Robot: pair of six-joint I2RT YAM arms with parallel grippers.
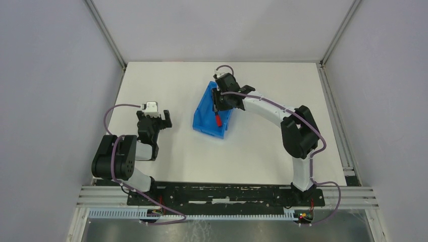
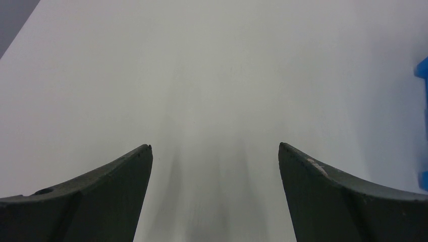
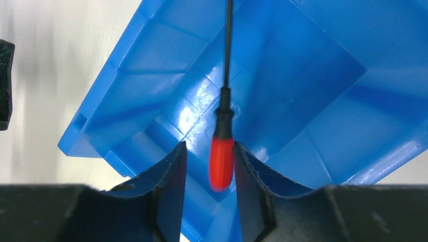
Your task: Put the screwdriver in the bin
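The blue bin (image 1: 204, 118) lies on the white table, near the centre. My right gripper (image 1: 220, 102) hangs over it, jaws open. In the right wrist view the screwdriver (image 3: 221, 161) is between the fingers of the right gripper (image 3: 209, 146), with a clear gap on the left side. Its red handle is blurred, and its black shaft points away over the floor of the bin (image 3: 313, 85). In the top view the red handle (image 1: 217, 120) shows inside the bin. My left gripper (image 1: 155, 118) is open and empty over bare table to the bin's left (image 2: 214, 146).
White table with grey enclosure walls on three sides. A sliver of the bin's blue edge (image 2: 423, 70) shows at the right of the left wrist view. Metal rails run along the table's near edge by the arm bases.
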